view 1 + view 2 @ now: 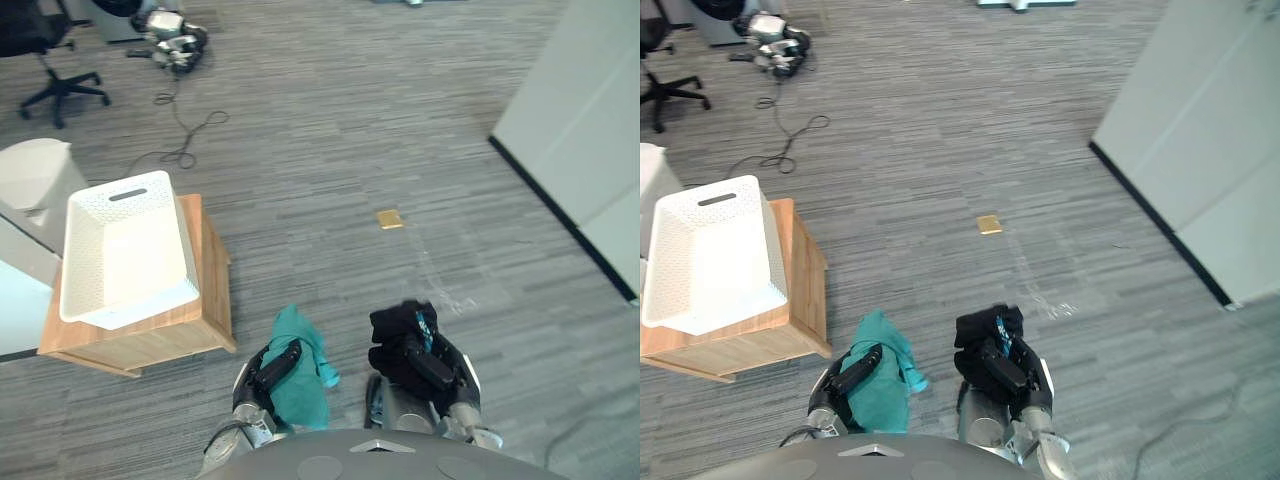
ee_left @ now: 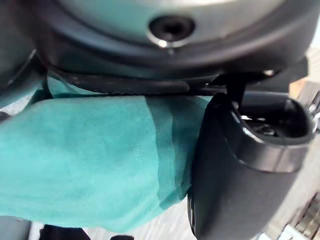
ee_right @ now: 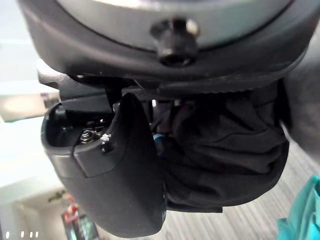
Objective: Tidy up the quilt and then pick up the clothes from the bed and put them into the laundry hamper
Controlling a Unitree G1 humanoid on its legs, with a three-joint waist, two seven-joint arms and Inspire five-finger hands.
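Note:
My left hand [image 1: 275, 368] is low in the left eye view, shut on a teal garment [image 1: 300, 345] that hangs over it. In the left wrist view the teal cloth [image 2: 90, 165] lies bunched against the thumb [image 2: 235, 170]. Beside it, my right hand [image 1: 428, 362] is shut on a bundled black garment [image 1: 395, 330]. The right wrist view has the black cloth [image 3: 225, 145] packed in behind the thumb [image 3: 115, 180]. A white perforated laundry hamper [image 1: 100, 200] stands open on a low wooden table [image 1: 212, 290], ahead and to the left of my left hand.
Grey carpet stretches ahead. On it lie a small yellow object [image 1: 390, 219] and a loose cable [image 1: 185, 130], with a black office chair [image 1: 55, 60] at the far left. A white wall panel [image 1: 580, 110] runs along the right. A white rounded thing [image 1: 35, 170] stands behind the hamper.

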